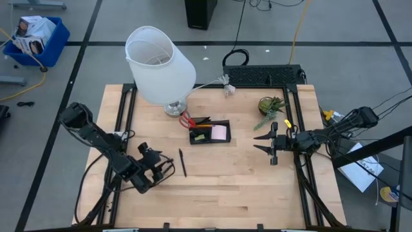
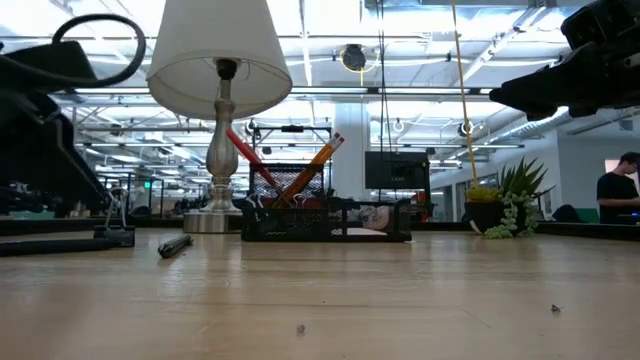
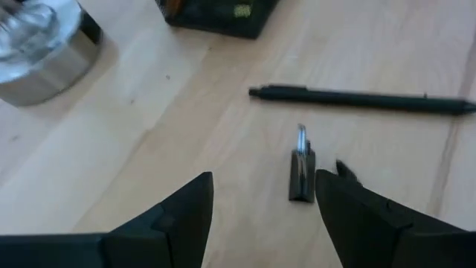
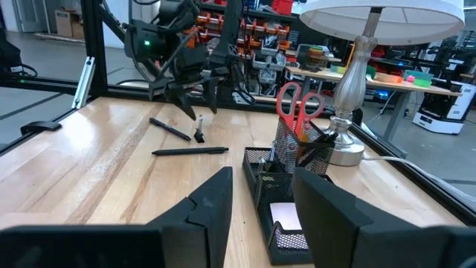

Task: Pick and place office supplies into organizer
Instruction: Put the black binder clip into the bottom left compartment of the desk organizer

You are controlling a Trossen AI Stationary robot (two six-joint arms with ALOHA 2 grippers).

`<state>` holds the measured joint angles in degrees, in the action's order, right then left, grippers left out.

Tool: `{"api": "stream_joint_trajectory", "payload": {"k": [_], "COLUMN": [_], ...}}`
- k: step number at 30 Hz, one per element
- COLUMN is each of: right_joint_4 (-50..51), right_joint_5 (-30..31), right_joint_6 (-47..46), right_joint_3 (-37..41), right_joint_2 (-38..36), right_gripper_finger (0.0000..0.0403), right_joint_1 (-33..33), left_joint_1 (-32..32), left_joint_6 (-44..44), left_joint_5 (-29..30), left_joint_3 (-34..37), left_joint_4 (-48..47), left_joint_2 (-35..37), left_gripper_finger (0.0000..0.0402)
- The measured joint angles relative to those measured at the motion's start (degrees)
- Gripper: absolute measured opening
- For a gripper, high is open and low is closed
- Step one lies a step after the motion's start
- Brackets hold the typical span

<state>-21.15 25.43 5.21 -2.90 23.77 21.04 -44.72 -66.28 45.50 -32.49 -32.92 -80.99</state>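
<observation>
The organizer (image 1: 210, 131) stood on the table (image 1: 212, 193) just beside the lamp (image 1: 159, 64), and it already held the scissors (image 4: 296, 104), some pencils (image 2: 318, 160) and a pink pad (image 1: 219, 132). Two pens (image 1: 183, 162) lay on the bare wood, on the side of the organizer away from the lamp. Near them, in the left wrist view, lay a small black clip (image 3: 301, 170) with a metal tab.

The left gripper (image 1: 158, 166) hovered low just beside the pens, with its fingers spread and nothing between them; the clip lay between the finger lines. The right gripper (image 1: 268, 142) waited on the other side of the organizer, near the plant (image 1: 270, 106), partly open and empty.

Each pen is probably light, stiff and smooth, so it may roll or slip when it is pinched at one end. I think the best hold is across the barrel near its middle, with the fingers crosswise to its length. The clip is tiny and flat, so it could be harder to catch; its raised tab may give the best place to hold.
</observation>
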Motion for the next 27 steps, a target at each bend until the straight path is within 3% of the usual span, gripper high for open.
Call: {"api": "stream_joint_trajectory", "payload": {"k": [9, 15, 27], "right_joint_4": [0.0, 0.0, 0.0], "right_joint_5": [0.0, 0.0, 0.0], "right_joint_6": [0.0, 0.0, 0.0], "right_joint_3": [0.0, 0.0, 0.0], "right_joint_2": [0.0, 0.0, 0.0], "right_gripper_finger": [0.0137, 0.0137, 0.0137], "right_joint_1": [0.0, 0.0, 0.0], "left_joint_1": [3.2, 5.1, 5.7], "left_joint_6": [8.7, 9.2, 9.1], "left_joint_5": [-3.0, -4.2, -3.9], "left_joint_3": [3.1, 3.7, 3.7], "left_joint_4": [12.5, 13.5, 14.3], "left_joint_2": [0.0, 0.0, 0.0], "left_gripper_finger": [0.0241, 0.0234, 0.0124]}}
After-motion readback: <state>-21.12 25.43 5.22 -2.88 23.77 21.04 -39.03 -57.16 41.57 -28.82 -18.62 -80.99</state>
